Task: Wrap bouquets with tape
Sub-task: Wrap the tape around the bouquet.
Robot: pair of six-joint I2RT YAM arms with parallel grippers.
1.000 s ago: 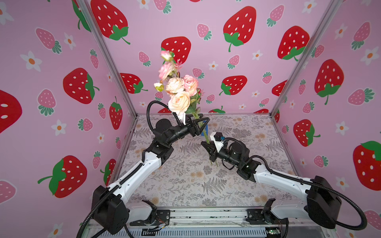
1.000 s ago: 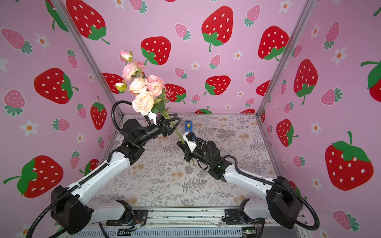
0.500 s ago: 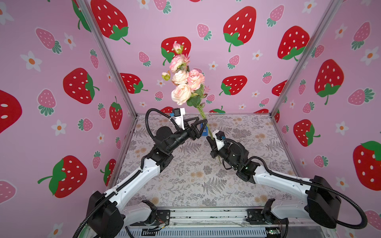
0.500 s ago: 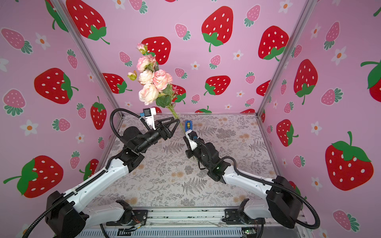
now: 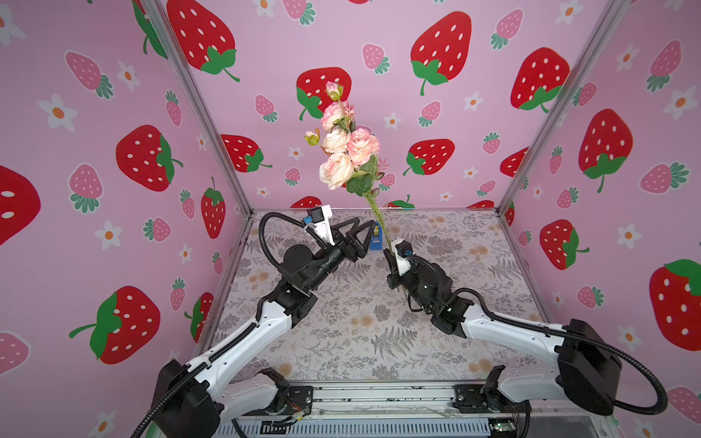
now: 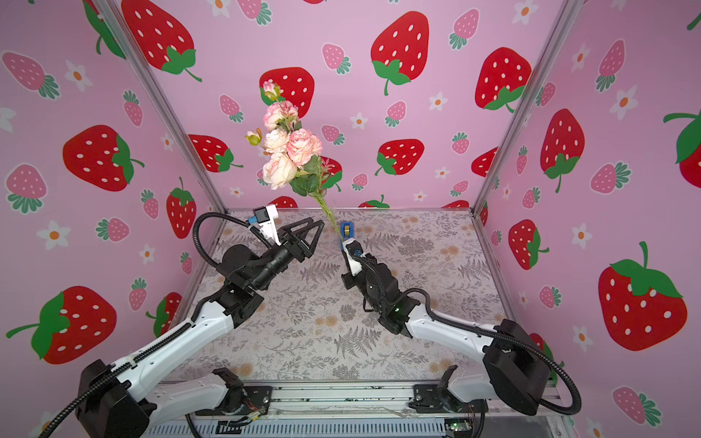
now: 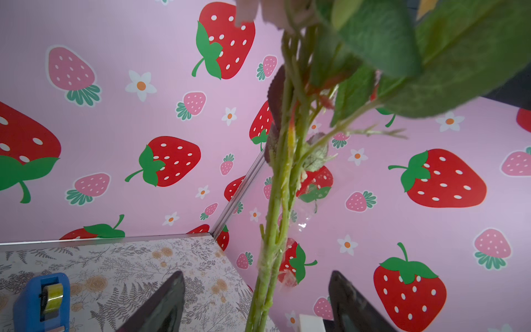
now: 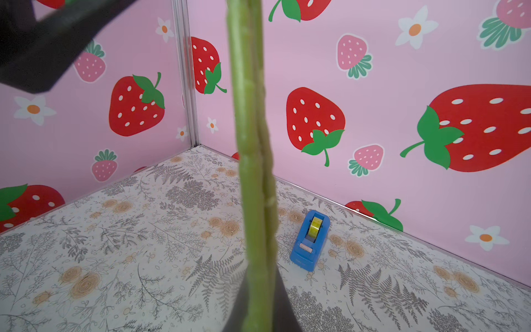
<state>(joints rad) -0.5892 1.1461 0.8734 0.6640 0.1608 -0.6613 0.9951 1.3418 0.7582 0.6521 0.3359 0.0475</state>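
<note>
The bouquet's pink and cream roses (image 5: 347,151) (image 6: 288,151) stand high over the middle of the table in both top views. Its green stems (image 8: 253,172) (image 7: 274,224) run down into my right gripper (image 5: 387,252) (image 6: 344,246) (image 8: 258,301), which is shut on them low down. My left gripper (image 5: 366,227) (image 6: 318,231) (image 7: 257,273) is open just left of the stems. In the left wrist view the stems rise between its two black fingers (image 7: 161,304) and touch neither. The tape, a yellowish roll in a blue dispenser (image 5: 376,239) (image 6: 347,229) (image 7: 43,301) (image 8: 310,244), sits on the table behind them.
Pink strawberry-print walls (image 5: 417,113) close the back and both sides, with metal corner posts (image 5: 212,132) (image 5: 538,132). The table (image 5: 360,333) has a grey-and-tan flower print. A metal rail (image 5: 379,394) runs along the front edge between the arm bases.
The bouquet has swung from leaning left to nearly upright and further right, carried by the right gripper. The left gripper has come away from the flower heads and stands open beside the stems.
</note>
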